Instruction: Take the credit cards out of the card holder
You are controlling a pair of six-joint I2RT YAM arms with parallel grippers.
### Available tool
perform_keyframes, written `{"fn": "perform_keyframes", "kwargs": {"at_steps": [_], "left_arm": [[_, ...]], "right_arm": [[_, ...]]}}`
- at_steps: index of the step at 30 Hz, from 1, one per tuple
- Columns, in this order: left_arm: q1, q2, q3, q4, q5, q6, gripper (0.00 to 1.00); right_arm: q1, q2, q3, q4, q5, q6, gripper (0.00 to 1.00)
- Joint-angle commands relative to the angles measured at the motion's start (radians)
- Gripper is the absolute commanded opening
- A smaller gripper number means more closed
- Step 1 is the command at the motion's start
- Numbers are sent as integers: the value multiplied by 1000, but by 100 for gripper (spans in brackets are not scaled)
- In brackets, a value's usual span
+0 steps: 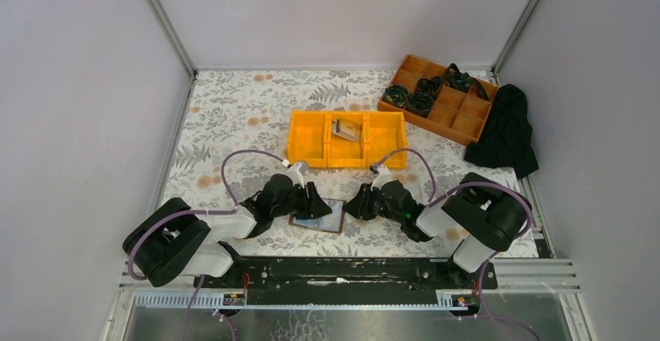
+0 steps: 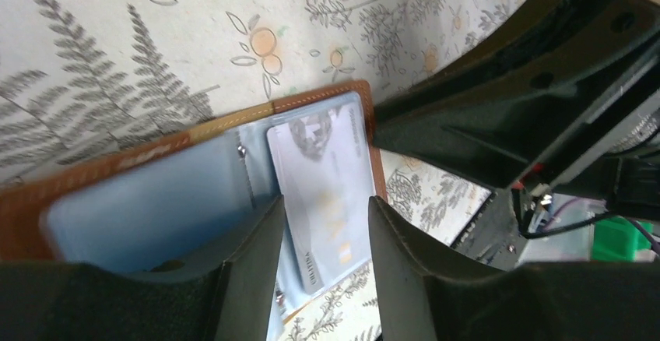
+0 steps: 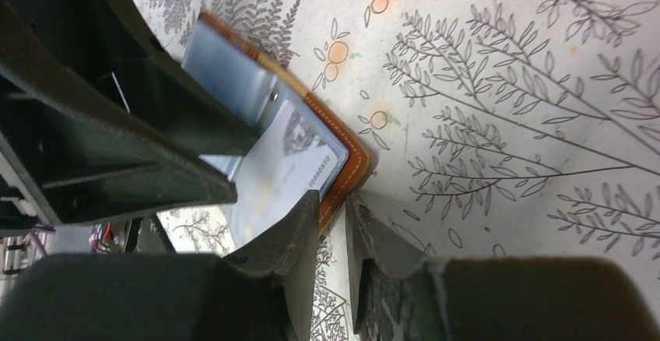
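A silvery-grey plastic credit card [image 2: 319,185] is seen tucked in a clear sleeve of the open tan leather card holder [image 2: 148,158], which is laid flat on the fern-printed tablecloth [image 3: 506,84] between the two arms. The card is straddled by the left gripper [image 2: 325,216], whose black fingers are parted over the sleeve with nothing clamped. The holder's stitched edge is flanked by the right gripper [image 3: 333,209], its jaws set narrowly apart; whether the edge is pinched cannot be told. Farther back, a pale flat card [image 1: 345,129] is seen in the middle compartment of a yellow plastic bin [image 1: 311,127]. An orange divided tray [image 1: 467,119] and a black cloth [image 1: 506,131] are placed at the far right.
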Motion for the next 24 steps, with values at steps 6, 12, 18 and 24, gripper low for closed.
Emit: {"fn": "perform_keyframes", "kwargs": {"at_steps": [6,12,18,24], "left_arm": [[-12,37,-28,186,174,-96,49],[2,45,-43,255,175,-133,47],[39,37,-56,313,186,-167,44],[58,27,-57,300,169,-167,43]], "right_arm": [[6,-55,49,-54,11,-35,25],[6,-54,39,-40,0,-32,25],[6,-56,31,-35,-3,-27,25],[5,-67,20,-30,1,-25,25]]}}
